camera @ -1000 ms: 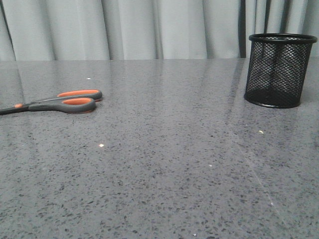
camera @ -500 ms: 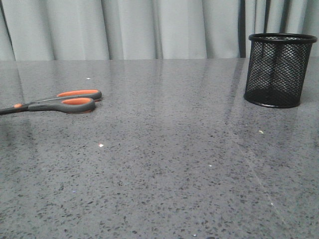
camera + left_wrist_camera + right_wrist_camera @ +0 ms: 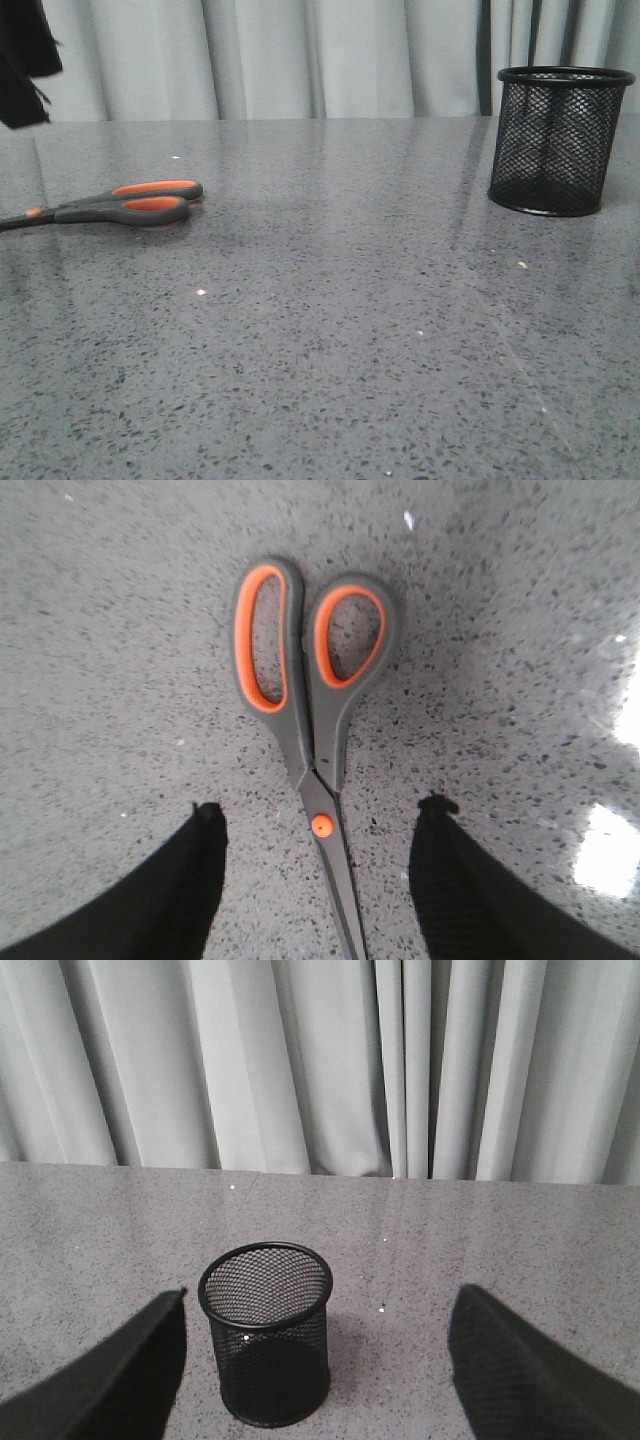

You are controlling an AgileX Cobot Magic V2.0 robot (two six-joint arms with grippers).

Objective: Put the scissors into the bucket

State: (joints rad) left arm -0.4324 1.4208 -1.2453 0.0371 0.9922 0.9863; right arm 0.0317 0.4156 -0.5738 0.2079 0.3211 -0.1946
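The scissors [image 3: 125, 205] lie flat and closed on the grey table at the left, handles toward the middle, blades running off the left edge of the front view. In the left wrist view the scissors [image 3: 305, 730] lie between the fingers of my open left gripper [image 3: 318, 815], which hovers above the orange pivot dot without touching. A dark part of the left arm [image 3: 22, 60] shows at the top left of the front view. The black mesh bucket [image 3: 558, 140] stands upright at the back right. My right gripper [image 3: 318, 1300] is open and empty, with the bucket [image 3: 266, 1332] ahead of it.
The grey speckled table [image 3: 350, 320] runs to a pale curtain [image 3: 300, 55] at the back. A few small white specks lie on the surface.
The left arm has come into the front view at the top left corner. The scissors and the bucket have not moved.
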